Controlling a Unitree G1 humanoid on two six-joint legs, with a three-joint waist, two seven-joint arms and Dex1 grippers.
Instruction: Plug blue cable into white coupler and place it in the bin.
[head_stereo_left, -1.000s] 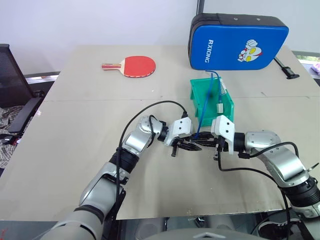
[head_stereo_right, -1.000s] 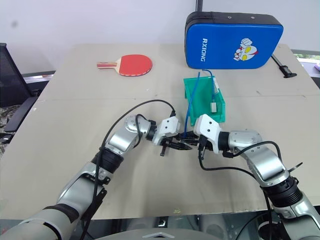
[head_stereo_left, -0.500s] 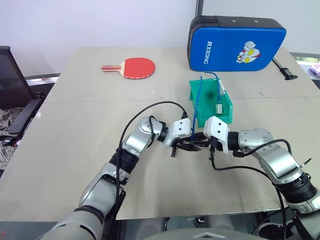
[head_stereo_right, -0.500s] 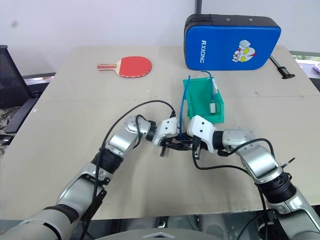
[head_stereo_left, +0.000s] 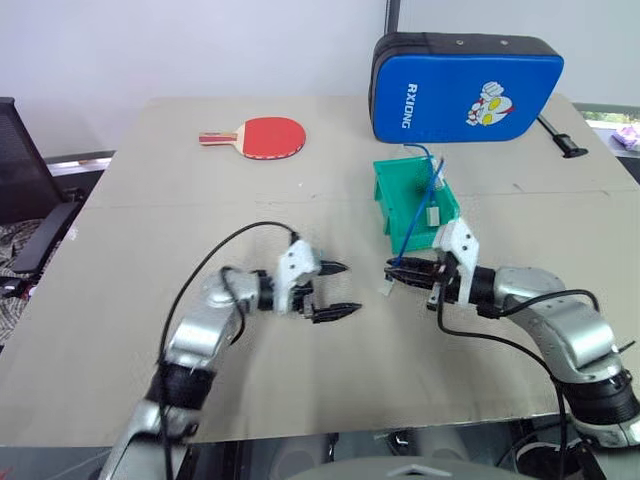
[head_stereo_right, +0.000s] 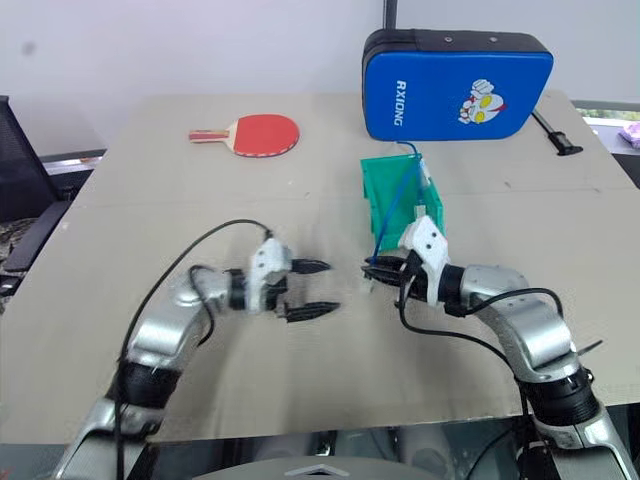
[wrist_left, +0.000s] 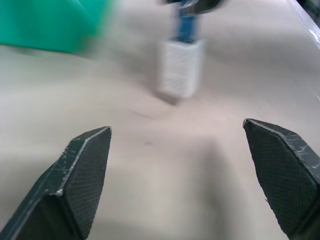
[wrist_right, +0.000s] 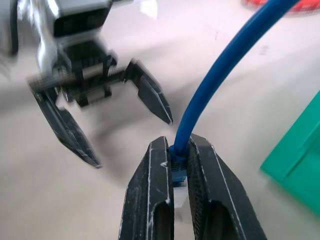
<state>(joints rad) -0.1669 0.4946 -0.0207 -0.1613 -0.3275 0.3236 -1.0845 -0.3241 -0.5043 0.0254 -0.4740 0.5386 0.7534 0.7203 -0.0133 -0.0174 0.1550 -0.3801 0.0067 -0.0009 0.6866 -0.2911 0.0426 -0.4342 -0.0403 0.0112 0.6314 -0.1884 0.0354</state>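
The left gripper (head_stereo_left: 334, 290) hangs above the near part of the table (head_stereo_left: 150, 200), its two black fingers spread wide with nothing between them. Just to its right, with a gap of bare tabletop between, the right gripper (head_stereo_left: 392, 270) has its fingers pressed together on the blue cable (head_stereo_left: 412, 215) close to the cable's lower end. The head views show the cable rising from that pinch to a free end in front of the bin (head_stereo_left: 400, 190), which stands on the table just beyond the right gripper. The left wrist view adds what the head views barely resolve: the white coupler (wrist_left: 181, 67) sits on the end of the cable, its lower edge well clear of the tabletop, blurred, with a corner of the green bin beside it. The right wrist view shows the two fingers (wrist_right: 150, 200) clamping the cable's blue plug boot, and the open left gripper facing them. Farther back lie a red table-tennis bat (head_stereo_left: 262, 136) to the left and a blue padded case (head_stereo_left: 465, 88) behind the bin.
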